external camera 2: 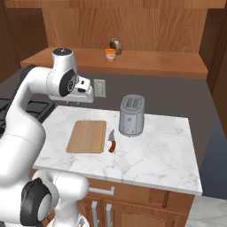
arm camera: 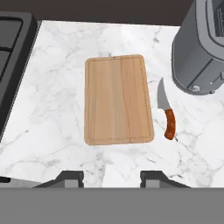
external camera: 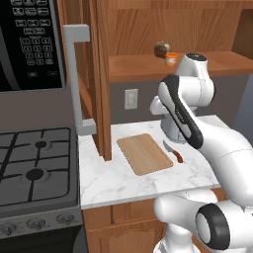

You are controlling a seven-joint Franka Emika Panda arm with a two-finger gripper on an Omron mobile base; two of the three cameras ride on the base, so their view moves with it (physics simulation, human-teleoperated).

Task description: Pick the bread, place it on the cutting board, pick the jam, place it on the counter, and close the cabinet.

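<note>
White robot arm is raised above the white marble-patterned surface, hand pointing down at it. Two-finger gripper hovers well above the near edge of the flat light-tan wooden cutting board; its dark fingertips show at the bottom of the hand view with nothing between them. Jaws are spread open wide, empty.

Cutting board lies flat on the surface, bare on top. Just beside its right long edge lies a small knife with an orange-brown handle, blade pointing toward the back, close to the board but not touching. Grey metal two-slot toaster stands upright behind and to the right of the knife, near the wall.

Small dark-brown speckled bread chunk sits on the wooden shelf of the brown wall cabinet, up above the surface. Small squat orange jam jar with paler band around the middle stands just beside and in front of the bread; cannot tell if they touch. Both well apart from the gripper.

Cabinet door stands open, swung out edge-on over the left end of the surface, its long grey bar handle facing the stove. Black gas stovetop lies left of the surface, black microwave panel above it. White wall outlet on the grey backsplash behind the board.
</note>
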